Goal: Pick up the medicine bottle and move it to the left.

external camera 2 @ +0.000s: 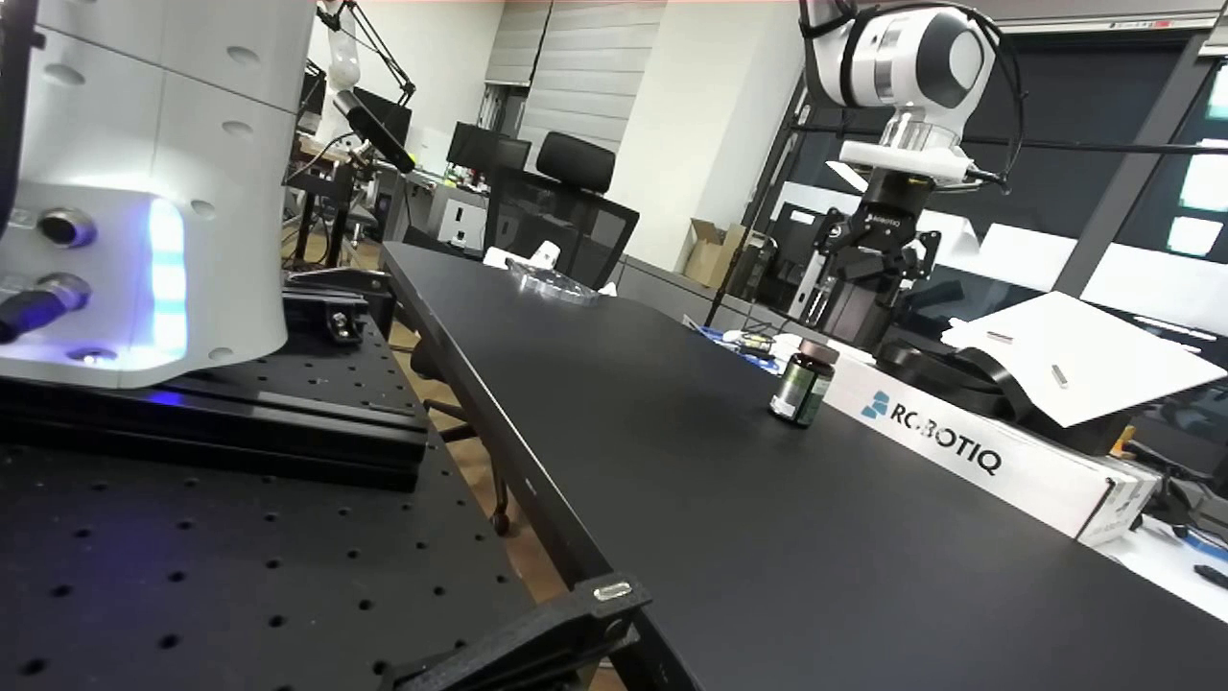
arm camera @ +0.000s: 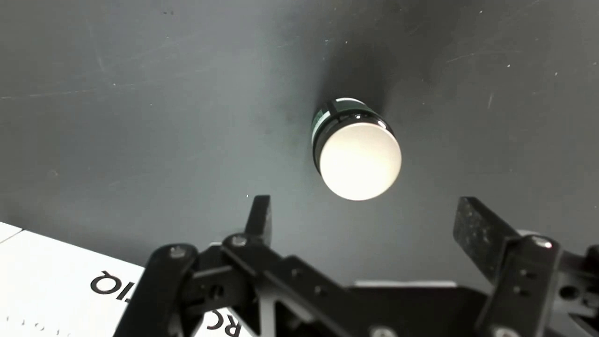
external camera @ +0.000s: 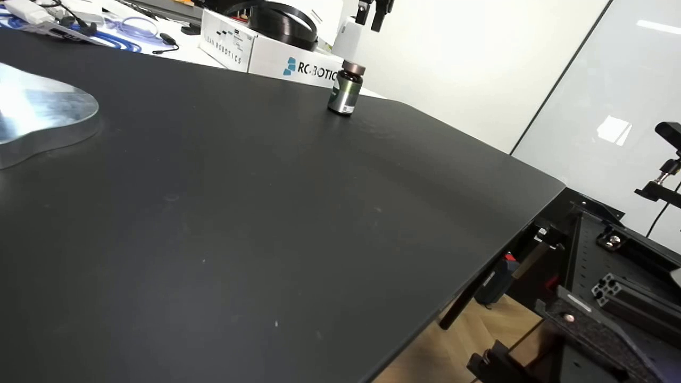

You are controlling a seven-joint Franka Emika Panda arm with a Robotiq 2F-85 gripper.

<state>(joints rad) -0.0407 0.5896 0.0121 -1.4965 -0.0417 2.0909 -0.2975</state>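
On the bench [external camera: 239, 213] near the ROBOTIQ box [external camera 2: 988, 449], the medicine bottle [arm camera: 358, 154] stands upright, which should suit a grasp from above. Higher up, the fingers [arm camera: 482, 236] hang wide apart and hold nothing, presumably so they can pass either side of it.

the wrist view's bottom edge crops the gripper [arm camera: 364, 206], which hides part of the box [arm camera: 61, 291]; in an exterior view the top edge leaves little but its fingers [external camera: 380, 19], and the label [external camera: 348, 97] on the bottle [external camera: 346, 88] is too small to read.
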